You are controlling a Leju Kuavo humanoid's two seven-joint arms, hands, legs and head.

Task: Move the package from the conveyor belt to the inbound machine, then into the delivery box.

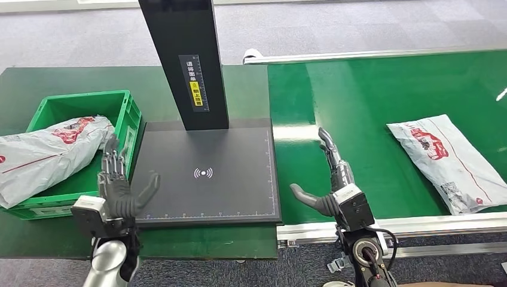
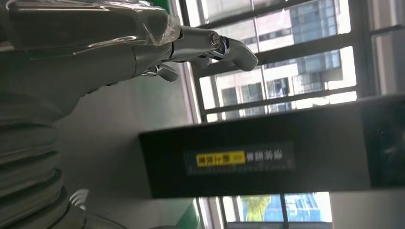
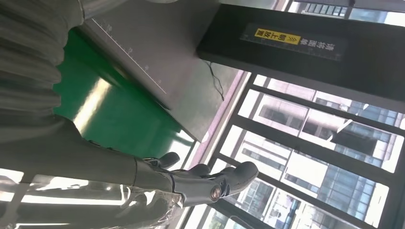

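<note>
Green belt [image 1: 359, 107] held a grey package [image 1: 445, 158] far to my right, my right hand [image 1: 332, 182] open and empty, my left hand [image 1: 119, 185] open by the box [image 1: 128, 116], scanner [image 1: 206, 173] between them.

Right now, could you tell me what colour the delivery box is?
Green; the delivery box shows best in the head view.

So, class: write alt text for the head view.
A grey package lies on the green conveyor belt, beyond the open right hand. The open left hand hovers between the black inbound machine and a green delivery box already holding another package.
</note>
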